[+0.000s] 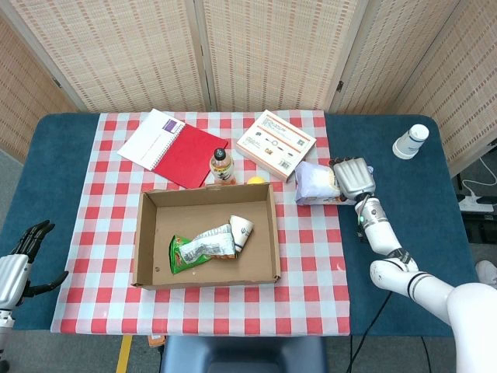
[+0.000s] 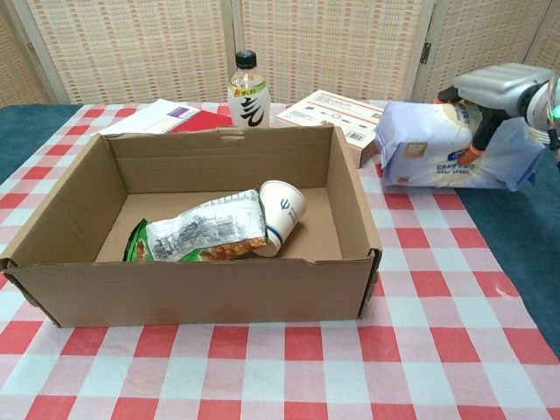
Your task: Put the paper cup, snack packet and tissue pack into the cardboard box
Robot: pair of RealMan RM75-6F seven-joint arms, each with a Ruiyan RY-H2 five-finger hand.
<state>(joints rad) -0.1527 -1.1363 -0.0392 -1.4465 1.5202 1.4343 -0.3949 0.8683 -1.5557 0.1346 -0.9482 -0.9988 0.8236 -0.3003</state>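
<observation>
The open cardboard box (image 1: 147, 241) (image 2: 79, 289) sits mid-table. Inside it lie the paper cup (image 1: 241, 230) (image 2: 282, 214) on its side and the green and white snack packet (image 1: 198, 247) (image 2: 201, 232). Right of the box, my right hand (image 1: 351, 176) (image 2: 494, 87) grips the pale blue tissue pack (image 1: 314, 182) (image 2: 433, 144) from above and holds it lifted just off the tablecloth. My left hand (image 1: 19, 260) hangs off the table's left edge, fingers apart, holding nothing.
Behind the box stand a drink bottle (image 1: 221, 165) (image 2: 248, 92), a flat orange and white carton (image 1: 276, 144) (image 2: 337, 114) and a red notebook (image 1: 172, 144). A stack of white cups (image 1: 409, 141) stands on the blue cloth at far right.
</observation>
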